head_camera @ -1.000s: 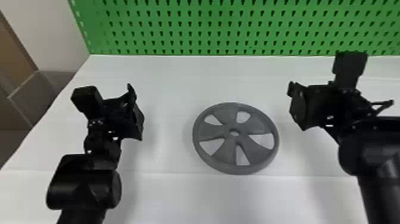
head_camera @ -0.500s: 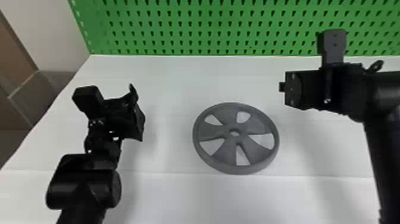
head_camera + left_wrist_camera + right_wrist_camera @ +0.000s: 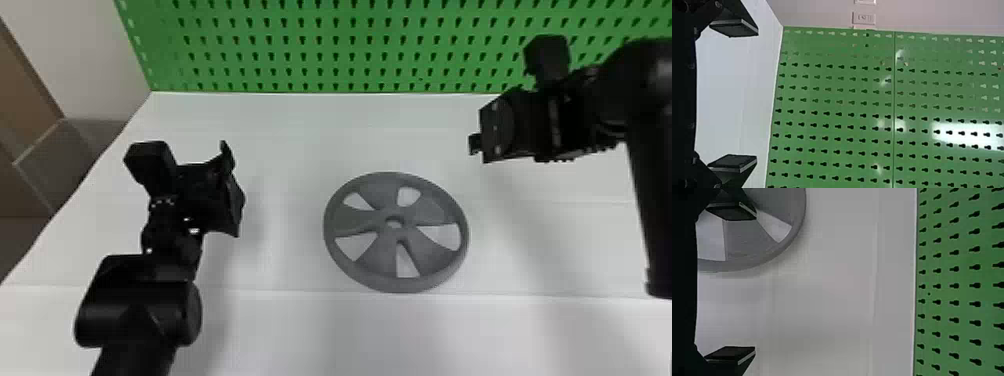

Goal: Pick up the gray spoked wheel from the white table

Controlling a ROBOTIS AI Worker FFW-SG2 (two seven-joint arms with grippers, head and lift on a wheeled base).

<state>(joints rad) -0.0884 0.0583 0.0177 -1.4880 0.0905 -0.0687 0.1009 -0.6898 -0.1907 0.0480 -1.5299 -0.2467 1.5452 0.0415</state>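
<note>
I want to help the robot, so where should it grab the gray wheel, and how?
Try the rim of the wheel on its right side, coming down from above with the right gripper. The wheel lies flat, and a gap between spokes sits just inside that rim, so one of the jaws could probably go in there and the other outside.

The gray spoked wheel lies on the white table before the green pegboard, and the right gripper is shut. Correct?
No, the right gripper is open: the right wrist view shows its fingers apart. The wheel does lie on the white table before the green pegboard.
</note>
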